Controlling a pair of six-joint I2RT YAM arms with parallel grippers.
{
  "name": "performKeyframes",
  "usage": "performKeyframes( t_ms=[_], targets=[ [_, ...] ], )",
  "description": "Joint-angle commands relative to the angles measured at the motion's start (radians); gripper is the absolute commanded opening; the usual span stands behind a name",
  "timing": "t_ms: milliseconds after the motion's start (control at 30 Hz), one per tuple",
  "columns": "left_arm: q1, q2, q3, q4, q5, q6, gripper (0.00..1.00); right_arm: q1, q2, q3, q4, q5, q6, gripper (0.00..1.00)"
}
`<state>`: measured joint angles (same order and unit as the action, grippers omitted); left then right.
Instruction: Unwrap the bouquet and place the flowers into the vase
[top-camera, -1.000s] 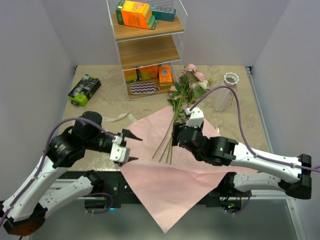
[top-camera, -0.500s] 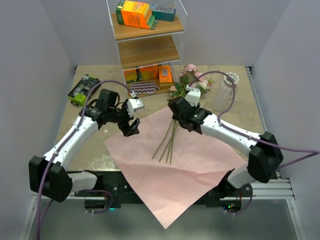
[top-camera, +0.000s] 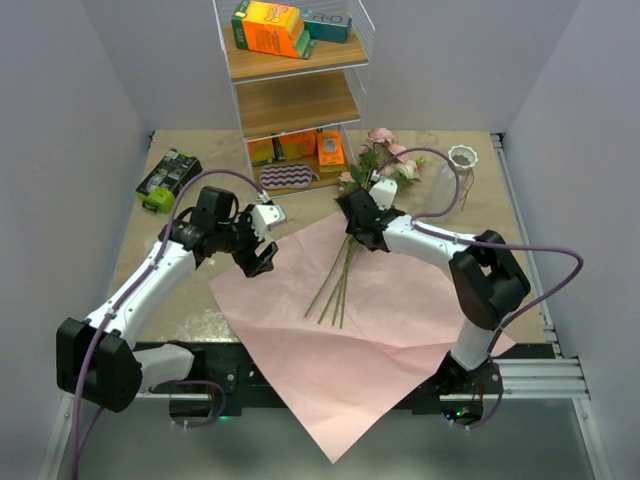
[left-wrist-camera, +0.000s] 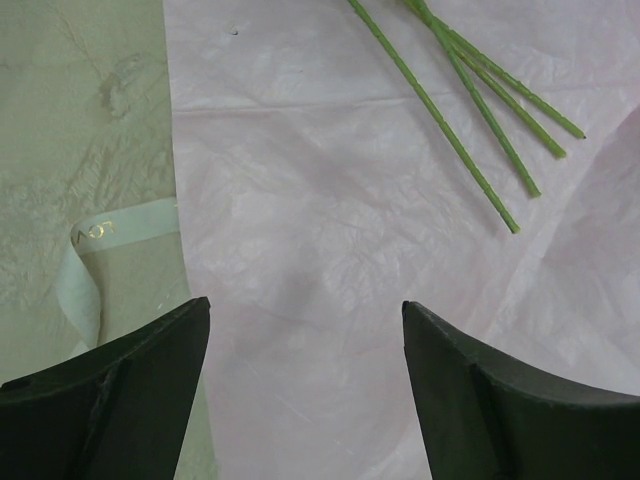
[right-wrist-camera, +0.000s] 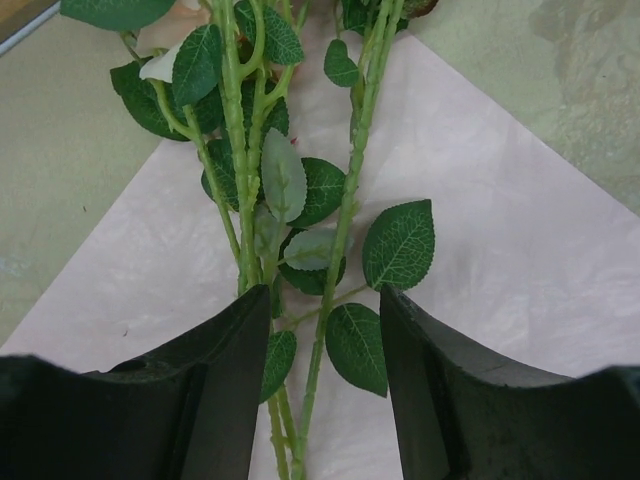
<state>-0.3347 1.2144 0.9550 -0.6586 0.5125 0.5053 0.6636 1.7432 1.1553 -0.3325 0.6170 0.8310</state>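
1. The pink sheet (top-camera: 350, 350) lay spread flat on the worktop (left-wrist-camera: 80, 120), so the unwrapping looked done. The flowers (top-camera: 337, 288) lay bare across its far part, blooms beyond its far corner.
2. The right pincer (right-wrist-camera: 325, 300) stood open astride the leafy stems just inside that corner, jaws either side but not pressing. It was likely placed where the stems bunch, so all would lift together.
3. The left pincer (left-wrist-camera: 305, 310) hung wide open and empty over the sheet's left edge, beside the loose ribbon (left-wrist-camera: 90, 260), perhaps ready to pin the paper down.
4. The vase (top-camera: 462, 160) stood upright off the sheet, past its far right edge, with no flowers in it.
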Motion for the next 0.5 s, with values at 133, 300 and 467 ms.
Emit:
performKeyframes(
  t_ms=[133, 300, 467],
  targets=[
    [0.005, -0.062, -0.01, 0.017, -0.031, 0.009, 0.81, -0.004, 0.075, 0.006, 0.098, 0.004, 0.01, 0.48],
    [0.005, -0.076, -0.039, 0.039, -0.037, 0.013, 0.8, -0.009, 0.099, -0.023, 0.116, 0.003, 0.025, 0.34],
    [0.005, -0.084, -0.053, 0.048, -0.042, 0.01, 0.8, -0.009, 0.101, -0.058, 0.135, -0.01, 0.046, 0.29]
  ],
)
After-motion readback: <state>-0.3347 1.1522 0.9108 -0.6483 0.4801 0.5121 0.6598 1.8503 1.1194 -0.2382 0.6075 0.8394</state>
